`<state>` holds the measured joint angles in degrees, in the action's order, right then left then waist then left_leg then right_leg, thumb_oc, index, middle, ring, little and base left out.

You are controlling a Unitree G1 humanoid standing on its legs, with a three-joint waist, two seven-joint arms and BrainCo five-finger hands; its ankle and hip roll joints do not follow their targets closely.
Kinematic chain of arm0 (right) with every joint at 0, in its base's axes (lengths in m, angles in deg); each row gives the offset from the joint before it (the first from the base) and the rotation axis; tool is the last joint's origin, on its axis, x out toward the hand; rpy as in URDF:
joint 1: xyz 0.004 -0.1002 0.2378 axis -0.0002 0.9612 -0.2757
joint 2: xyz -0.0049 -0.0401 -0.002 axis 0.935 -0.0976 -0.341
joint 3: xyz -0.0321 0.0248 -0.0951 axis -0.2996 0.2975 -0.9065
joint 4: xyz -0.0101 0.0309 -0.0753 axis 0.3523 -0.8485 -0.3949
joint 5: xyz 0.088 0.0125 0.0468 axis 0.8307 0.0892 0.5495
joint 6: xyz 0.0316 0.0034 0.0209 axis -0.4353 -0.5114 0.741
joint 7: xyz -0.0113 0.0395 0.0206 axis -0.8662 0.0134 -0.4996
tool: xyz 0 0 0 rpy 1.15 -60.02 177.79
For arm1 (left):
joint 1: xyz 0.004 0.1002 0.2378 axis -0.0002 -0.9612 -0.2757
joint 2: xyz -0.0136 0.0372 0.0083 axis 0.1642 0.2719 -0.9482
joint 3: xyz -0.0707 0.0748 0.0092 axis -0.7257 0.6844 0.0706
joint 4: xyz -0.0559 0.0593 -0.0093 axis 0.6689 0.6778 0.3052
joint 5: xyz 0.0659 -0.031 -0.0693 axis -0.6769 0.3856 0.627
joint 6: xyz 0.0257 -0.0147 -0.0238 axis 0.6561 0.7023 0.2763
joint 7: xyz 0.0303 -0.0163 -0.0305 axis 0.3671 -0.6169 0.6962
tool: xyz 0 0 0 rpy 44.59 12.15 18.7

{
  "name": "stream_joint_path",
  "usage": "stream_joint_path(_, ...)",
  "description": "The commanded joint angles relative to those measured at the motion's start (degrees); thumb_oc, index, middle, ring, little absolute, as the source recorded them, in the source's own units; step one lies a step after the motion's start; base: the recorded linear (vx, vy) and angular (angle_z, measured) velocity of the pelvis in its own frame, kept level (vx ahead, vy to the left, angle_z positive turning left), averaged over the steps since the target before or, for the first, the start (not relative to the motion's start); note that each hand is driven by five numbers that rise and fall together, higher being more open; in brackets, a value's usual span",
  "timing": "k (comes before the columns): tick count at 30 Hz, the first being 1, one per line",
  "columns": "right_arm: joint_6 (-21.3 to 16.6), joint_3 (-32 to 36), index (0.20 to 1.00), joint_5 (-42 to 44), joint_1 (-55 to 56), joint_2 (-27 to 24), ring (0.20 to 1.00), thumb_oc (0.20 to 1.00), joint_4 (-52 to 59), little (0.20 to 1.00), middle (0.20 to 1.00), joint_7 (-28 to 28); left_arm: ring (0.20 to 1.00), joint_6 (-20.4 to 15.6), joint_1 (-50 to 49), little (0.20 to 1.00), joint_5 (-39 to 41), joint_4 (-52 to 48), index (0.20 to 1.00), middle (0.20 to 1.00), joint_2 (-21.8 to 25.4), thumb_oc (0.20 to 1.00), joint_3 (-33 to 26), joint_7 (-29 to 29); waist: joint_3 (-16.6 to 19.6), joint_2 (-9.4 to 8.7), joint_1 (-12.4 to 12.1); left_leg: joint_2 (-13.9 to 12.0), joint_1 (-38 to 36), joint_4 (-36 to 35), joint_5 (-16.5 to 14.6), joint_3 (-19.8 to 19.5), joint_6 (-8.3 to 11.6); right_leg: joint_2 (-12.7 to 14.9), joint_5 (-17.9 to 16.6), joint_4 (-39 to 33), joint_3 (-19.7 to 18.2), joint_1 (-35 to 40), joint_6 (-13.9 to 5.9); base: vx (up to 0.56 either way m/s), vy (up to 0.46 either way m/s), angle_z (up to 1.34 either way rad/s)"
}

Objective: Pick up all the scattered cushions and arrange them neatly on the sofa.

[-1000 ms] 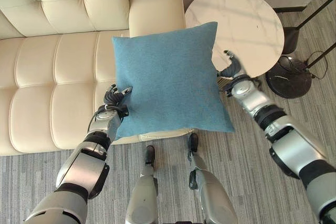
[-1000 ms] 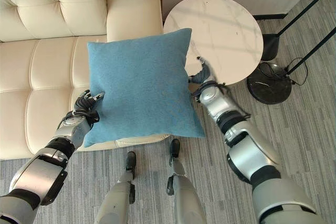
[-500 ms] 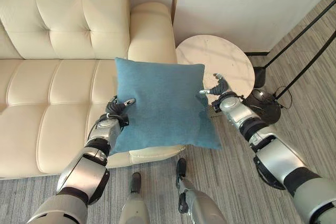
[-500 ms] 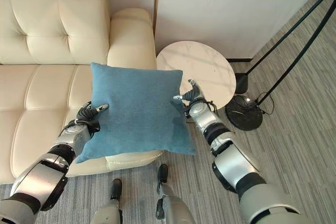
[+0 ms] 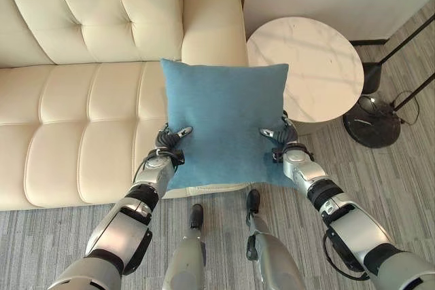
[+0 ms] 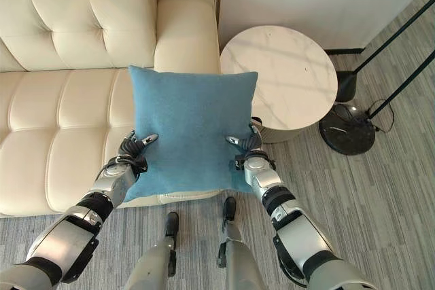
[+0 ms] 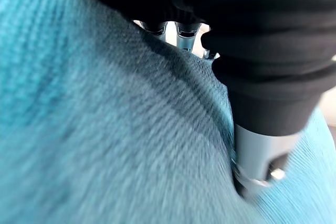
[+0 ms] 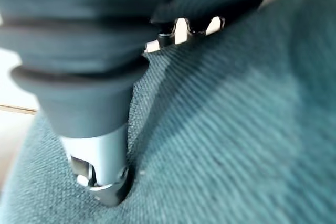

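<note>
A square blue cushion (image 5: 223, 120) hangs in front of me, over the front edge of the cream sofa (image 5: 81, 106) near its right armrest. My left hand (image 5: 168, 146) pinches the cushion's lower left edge, thumb on top and fingers underneath. My right hand (image 5: 281, 139) pinches the lower right edge the same way. In the left wrist view the thumb (image 7: 260, 156) presses into the blue cloth (image 7: 105, 129), and in the right wrist view the thumb (image 8: 102, 166) digs into the cushion (image 8: 236, 129).
A round white marble side table (image 5: 309, 66) stands right of the sofa's armrest (image 5: 214, 18). A black lamp base (image 5: 377, 120) with thin black poles sits on the grey striped floor further right. The sofa's seat (image 5: 68, 134) lies bare to the left.
My right hand has slid down the cushion's right edge and come closer to me. The cushion now hangs squarer between both hands. The whole view has shifted with my head.
</note>
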<state>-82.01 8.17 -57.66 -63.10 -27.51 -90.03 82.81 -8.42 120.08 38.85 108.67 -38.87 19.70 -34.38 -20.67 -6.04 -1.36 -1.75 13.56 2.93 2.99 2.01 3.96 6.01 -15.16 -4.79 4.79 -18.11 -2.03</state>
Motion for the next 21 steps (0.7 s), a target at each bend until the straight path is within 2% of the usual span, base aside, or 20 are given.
stream_joint_path(1,-5.4,-6.4,1.000,9.0,-4.6,4.1,1.000,1.000,2.9,1.000,1.000,-5.7,0.200,-1.4,3.2,0.200,0.5,-0.8,0.200,0.200,-5.4,0.200,2.9,-1.6,-0.8,0.95,-0.9,-1.0,0.5,-3.0,0.0,-0.3,0.10,3.5,10.9,3.0,-0.6,5.0,-6.07,0.03,-0.009,-0.03)
stream_joint_path(3,-5.9,-9.2,1.000,11.9,-4.7,6.2,1.000,1.000,5.2,1.000,1.000,-7.6,0.200,-1.1,3.4,0.200,0.1,-0.7,0.200,0.200,-8.3,0.200,5.5,-2.1,-0.6,0.73,-1.0,-1.1,0.4,-3.2,0.1,-0.4,0.19,3.5,11.0,3.0,-0.4,5.2,-6.04,0.02,-0.017,0.00)
stream_joint_path(5,-5.4,-12.5,1.000,14.4,-5.8,7.7,1.000,1.000,4.5,1.000,1.000,-9.1,0.200,-0.4,4.7,0.200,-3.4,-2.6,0.200,0.200,-11.0,0.200,11.0,-2.6,-0.1,0.50,-1.0,-1.1,0.1,-3.6,0.2,-0.6,0.34,3.6,10.9,2.7,0.0,5.6,-6.07,0.03,-0.038,0.00)
stream_joint_path(9,-4.5,-14.2,1.000,15.0,-6.6,8.7,1.000,1.000,2.7,1.000,1.000,-9.4,0.200,0.0,5.9,0.200,-3.4,-3.0,0.200,0.200,-13.2,0.200,13.0,-2.7,-0.3,0.38,-1.2,-1.1,0.0,-3.8,0.3,-0.7,0.46,3.6,10.8,2.6,0.1,5.6,-6.07,-0.01,-0.022,0.05)
stream_joint_path(13,-0.6,-20.1,1.000,10.9,-7.2,8.4,1.000,1.000,-1.2,1.000,1.000,-11.7,0.200,0.2,5.5,0.200,-1.5,-2.7,0.200,0.200,-15.1,0.200,15.0,-3.6,-0.2,-0.08,-1.5,-1.0,-0.1,-4.0,0.4,-0.9,0.48,3.6,10.7,2.4,0.1,5.7,-5.97,-0.01,-0.018,0.07)
stream_joint_path(16,0.8,-22.0,1.000,11.9,-7.0,10.1,1.000,1.000,-4.2,1.000,1.000,-14.3,0.200,0.9,5.4,0.200,-0.9,-1.7,0.200,0.200,-17.9,0.200,16.8,-4.8,-0.2,-0.56,-1.7,-1.1,-0.1,-4.2,0.6,-1.1,0.58,3.5,10.8,2.5,0.1,5.7,-5.82,-0.01,-0.019,0.04)
stream_joint_path(17,1.0,-22.7,0.200,11.9,-6.8,10.1,0.200,0.200,-4.0,0.200,0.200,-14.5,0.200,0.9,5.0,0.200,-0.9,-2.4,0.200,0.200,-17.8,0.200,17.1,-5.1,-0.2,-0.60,-1.8,-1.2,-0.1,-4.4,0.7,-1.2,0.62,3.4,10.9,2.5,0.1,5.7,-5.80,-0.02,-0.030,0.04)
stream_joint_path(21,0.0,-22.3,0.200,14.2,-5.1,10.6,0.200,0.200,-2.2,0.200,0.200,-15.8,0.200,0.7,3.8,0.200,-1.9,-3.8,0.200,0.200,-17.8,0.200,17.8,-5.4,0.2,-1.22,-2.2,-1.3,-0.7,-5.0,0.8,-1.3,0.72,3.2,11.0,2.4,0.1,6.1,-5.89,-0.01,-0.026,0.01)
